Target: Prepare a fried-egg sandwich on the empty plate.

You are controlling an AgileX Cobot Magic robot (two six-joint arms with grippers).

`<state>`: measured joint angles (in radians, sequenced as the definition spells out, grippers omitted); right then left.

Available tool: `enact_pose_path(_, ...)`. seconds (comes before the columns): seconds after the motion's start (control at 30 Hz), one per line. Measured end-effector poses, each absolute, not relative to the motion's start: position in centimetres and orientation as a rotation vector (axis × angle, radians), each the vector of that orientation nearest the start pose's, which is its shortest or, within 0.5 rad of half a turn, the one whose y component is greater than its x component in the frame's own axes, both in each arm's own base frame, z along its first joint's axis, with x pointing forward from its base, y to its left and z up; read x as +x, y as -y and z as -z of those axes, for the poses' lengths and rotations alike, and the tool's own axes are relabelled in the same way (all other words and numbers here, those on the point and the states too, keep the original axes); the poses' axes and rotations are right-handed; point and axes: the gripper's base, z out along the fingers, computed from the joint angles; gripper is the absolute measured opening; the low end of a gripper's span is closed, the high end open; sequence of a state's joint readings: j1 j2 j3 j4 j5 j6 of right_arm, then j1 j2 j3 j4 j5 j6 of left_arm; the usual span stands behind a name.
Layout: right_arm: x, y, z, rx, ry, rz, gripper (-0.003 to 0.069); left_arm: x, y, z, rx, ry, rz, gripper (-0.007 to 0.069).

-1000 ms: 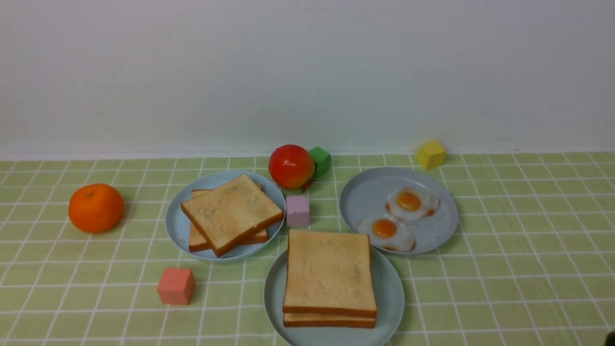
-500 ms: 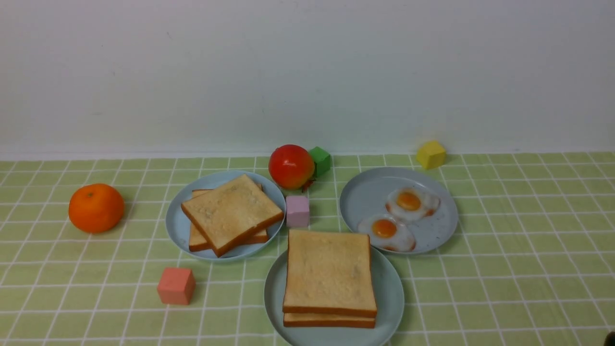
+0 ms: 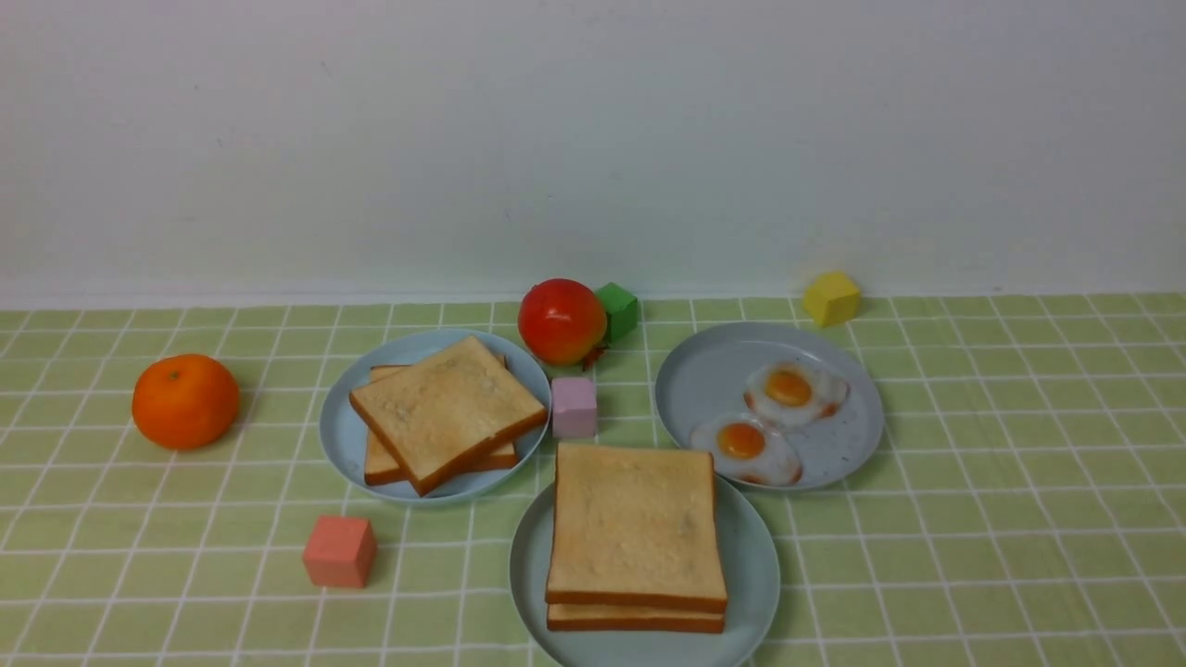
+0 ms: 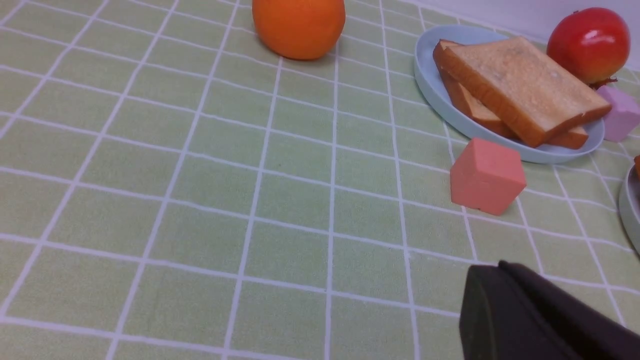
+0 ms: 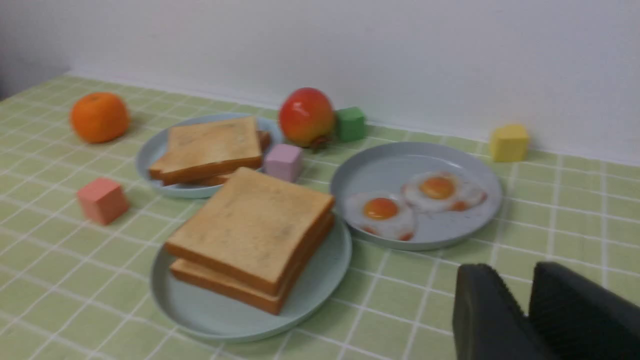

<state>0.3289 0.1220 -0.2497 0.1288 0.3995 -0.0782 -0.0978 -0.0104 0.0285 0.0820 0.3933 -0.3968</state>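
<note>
The left gripper (image 4: 505,295) hangs low over the near left cloth with its dark fingers pressed together, holding nothing. The right gripper (image 5: 525,300) hovers at the near right, its two black fingers a little apart — nothing between them.

From left to right: a round orange toy mandarin (image 3: 185,400); a salmon-pink cube (image 3: 339,551) nearer; a greyish-blue round plate (image 3: 338,435) with two toast slices (image 3: 447,409). At centre, the pale mint-aqua round plastic plate (image 3: 755,565) sits nearest, bearing the fried-egg sandwich (image 3: 635,533) — two square tan slices stacked, egg hidden. Beyond, a lilac cube (image 3: 574,406). Right, another greyish-blue plate (image 3: 704,375) holds two glossy fried eggs (image 3: 741,443).
</note>
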Motion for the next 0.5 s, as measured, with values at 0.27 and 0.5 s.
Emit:
enact_pose_path(0.27, 5.2, -0.4, -19.7, 0.083, -1.822, -0.169, 0.0185, 5.2, 0.2, -16.9, -0.233, -1.887, 0.255, 0.0015)
enact_pose_path(0.5, 5.2, 0.0, -17.3, 0.168, -1.879, -0.126, 0.0189, 5.2, 0.2, -16.9, -0.233, -1.886, 0.256, 0.0020)
